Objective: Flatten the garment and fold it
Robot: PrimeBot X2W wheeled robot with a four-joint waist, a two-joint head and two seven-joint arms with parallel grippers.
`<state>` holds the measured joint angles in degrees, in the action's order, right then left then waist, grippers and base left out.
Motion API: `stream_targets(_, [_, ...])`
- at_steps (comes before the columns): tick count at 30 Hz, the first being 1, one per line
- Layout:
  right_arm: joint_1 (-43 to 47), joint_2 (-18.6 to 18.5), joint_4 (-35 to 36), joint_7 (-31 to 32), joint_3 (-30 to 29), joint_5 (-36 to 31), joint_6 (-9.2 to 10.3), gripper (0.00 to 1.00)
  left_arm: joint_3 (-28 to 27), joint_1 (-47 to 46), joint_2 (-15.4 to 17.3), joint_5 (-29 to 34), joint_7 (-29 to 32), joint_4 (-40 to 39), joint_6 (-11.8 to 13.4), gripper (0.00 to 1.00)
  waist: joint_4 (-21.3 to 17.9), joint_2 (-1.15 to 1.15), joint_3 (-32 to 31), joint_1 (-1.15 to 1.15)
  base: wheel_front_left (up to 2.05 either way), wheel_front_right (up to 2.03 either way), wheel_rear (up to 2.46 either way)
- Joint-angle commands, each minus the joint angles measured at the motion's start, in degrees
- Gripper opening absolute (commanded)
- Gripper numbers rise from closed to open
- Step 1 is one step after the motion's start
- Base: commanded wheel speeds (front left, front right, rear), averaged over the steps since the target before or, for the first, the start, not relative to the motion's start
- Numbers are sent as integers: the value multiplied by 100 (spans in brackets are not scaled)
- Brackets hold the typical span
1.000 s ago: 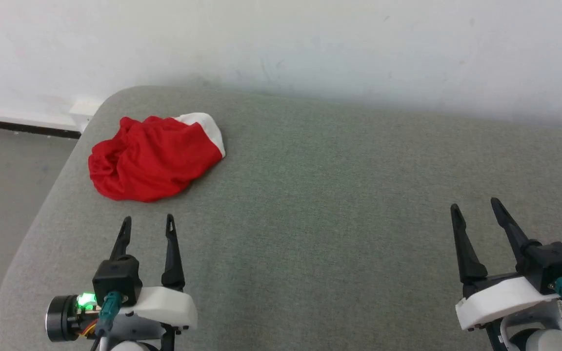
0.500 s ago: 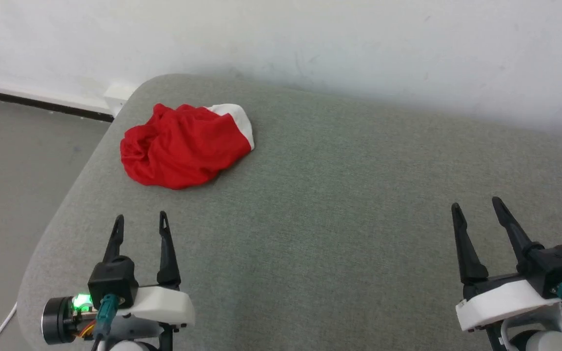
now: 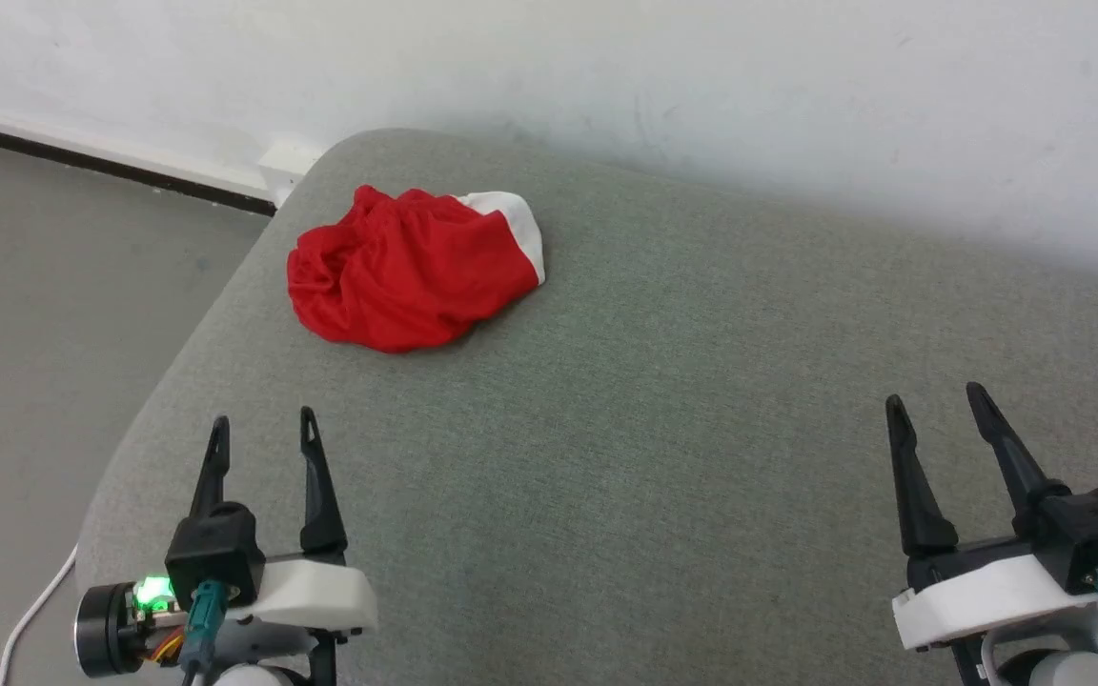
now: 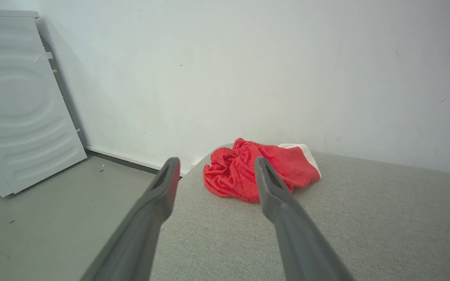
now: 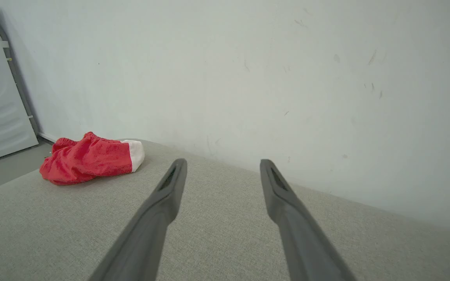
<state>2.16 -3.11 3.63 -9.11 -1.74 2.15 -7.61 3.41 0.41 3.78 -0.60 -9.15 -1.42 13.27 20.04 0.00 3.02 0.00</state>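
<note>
heap of crumpled red mesh shorts (image 3: 411, 276), white stripe showing, sits ahead of the left claw (image 3: 262, 419) and far off to the left of the right claw (image 3: 934, 398). both claws gape wide, empty, over the grey fabric cushion (image 3: 663, 476). i'd send the left one forward to pinch an outer edge, not the bunched middle.

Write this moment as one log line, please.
shorts: crumpled, far-left corner of grey surface | left pincer: open, empty | right pincer: open, empty | folding: not started
</note>
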Motion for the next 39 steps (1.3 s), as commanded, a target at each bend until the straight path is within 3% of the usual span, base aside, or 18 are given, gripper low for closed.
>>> stream_targets(1, [68,15,51,-57,-7,-16,8,100,-2,-127,-13,-22,-54,-33,61,100,49,0,16,0,0,0,0])
stream_targets(9, [36,16,141,-153,-9,-38,8,100,-130,-509,45,-94,-150,124,22,100,192,0,164,0,0,0,0])
stream_targets(17, [-98,18,218,-249,43,-198,9,100,-298,-1932,334,-207,-245,1002,-432,100,147,0,551,0,0,0,0])
stream_targets(24, [-489,19,391,-333,-49,-462,10,100,-141,-3585,809,-120,-268,2629,-975,100,-110,0,1266,0,0,0,0])
stream_targets(32, [-878,-1,563,-428,-105,-558,11,100,158,-5489,1300,-368,976,4631,-1896,100,-439,0,2073,0,0,0,0])
stream_targets(35, [-966,-6,592,-452,-103,-562,11,100,240,-5848,1397,-570,1408,4960,-1979,100,-528,0,2259,0,0,0,0])
stream_targets(39, [-1113,-32,647,-500,-47,-576,11,100,996,-6351,1585,-1094,2344,5374,-2024,100,-703,0,2561,0,0,0,0])
